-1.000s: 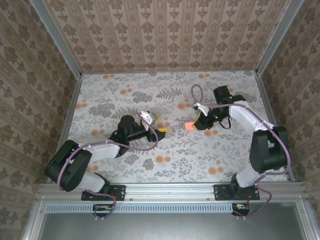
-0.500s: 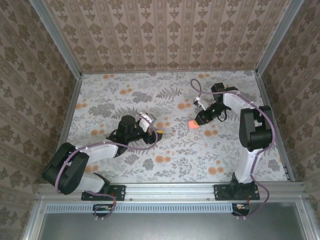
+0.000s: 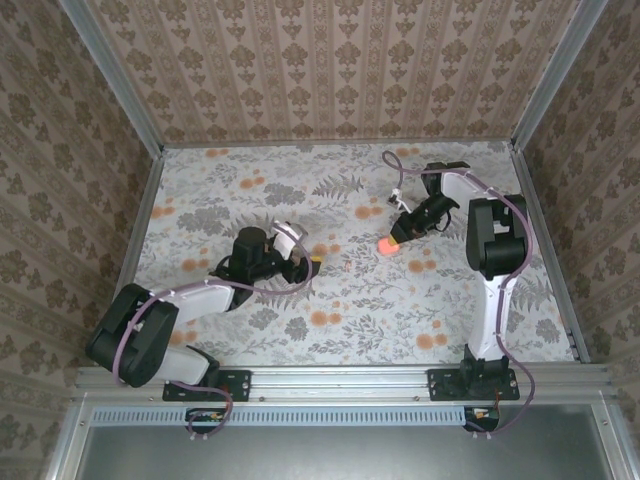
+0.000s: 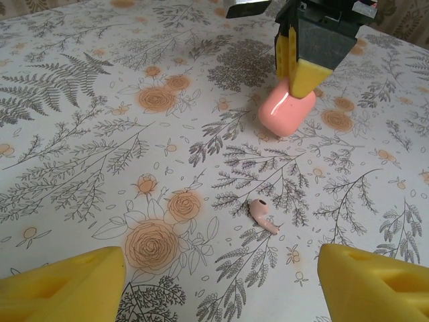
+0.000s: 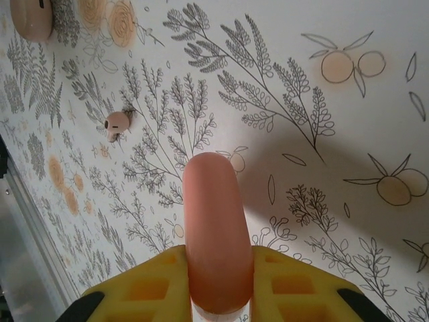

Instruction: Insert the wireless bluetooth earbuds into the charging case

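On the flowered tablecloth (image 3: 250, 200), a bit toward 3 o'clock of centre, your right gripper (image 3: 393, 240) is clamped on the pink charging case (image 3: 384, 244). That's the news: in the last second the jaws have nipped in that final bit. The arm has also swung its elbow round, so it now stands well to the right of the case, which has hardly budged. But I'd call that a brief hold, with the case about to be let go.

Your left gripper (image 3: 305, 258) has eased back a touch toward 9 o'clock, with its yellow fingers (image 4: 67, 282) spread wide and nothing between them. One earbud (image 4: 263, 215) lies loose on the cloth at about 8 o'clock of the case, between the two grippers. It's right in front of the left one, so that's your next pick.

There's also a rounded peach blob (image 5: 30, 17) at 11 o'clock in the right wrist view. It might be the second bud, but it's cut off by the edge, so I can't say.
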You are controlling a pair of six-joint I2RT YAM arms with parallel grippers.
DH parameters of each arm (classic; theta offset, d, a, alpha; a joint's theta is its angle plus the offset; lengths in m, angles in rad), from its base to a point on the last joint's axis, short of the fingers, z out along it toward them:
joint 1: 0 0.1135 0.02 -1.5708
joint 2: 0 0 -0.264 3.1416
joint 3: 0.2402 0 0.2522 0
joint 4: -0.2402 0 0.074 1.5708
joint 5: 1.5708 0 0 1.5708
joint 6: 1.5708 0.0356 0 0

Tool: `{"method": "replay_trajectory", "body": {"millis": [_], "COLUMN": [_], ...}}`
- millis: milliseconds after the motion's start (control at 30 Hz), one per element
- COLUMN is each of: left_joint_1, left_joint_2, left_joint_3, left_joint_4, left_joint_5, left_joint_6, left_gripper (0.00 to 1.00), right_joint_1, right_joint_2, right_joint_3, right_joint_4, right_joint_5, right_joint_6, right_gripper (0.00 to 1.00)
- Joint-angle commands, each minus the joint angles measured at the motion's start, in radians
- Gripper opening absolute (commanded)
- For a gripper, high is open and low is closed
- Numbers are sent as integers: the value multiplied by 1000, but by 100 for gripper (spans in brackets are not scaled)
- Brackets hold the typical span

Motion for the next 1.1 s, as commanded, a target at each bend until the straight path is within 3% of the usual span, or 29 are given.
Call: {"method": "replay_trajectory", "body": {"millis": [0, 1067], "left_joint_1": [7, 31], "left_joint_2": [11, 36], "left_joint_3": [25, 31], "left_joint_4": [5, 26], "left_joint_5": [12, 45], "left_joint_6": [-10, -8], "left_gripper": [76, 75], "right_joint_1": [-14, -61], "right_joint_2": [30, 70], "right_joint_3": [39, 60], "right_joint_4": [-72, -26], "right_joint_5": [-25, 36], "right_joint_6": [-3, 86], "right_gripper": [21, 42]}}
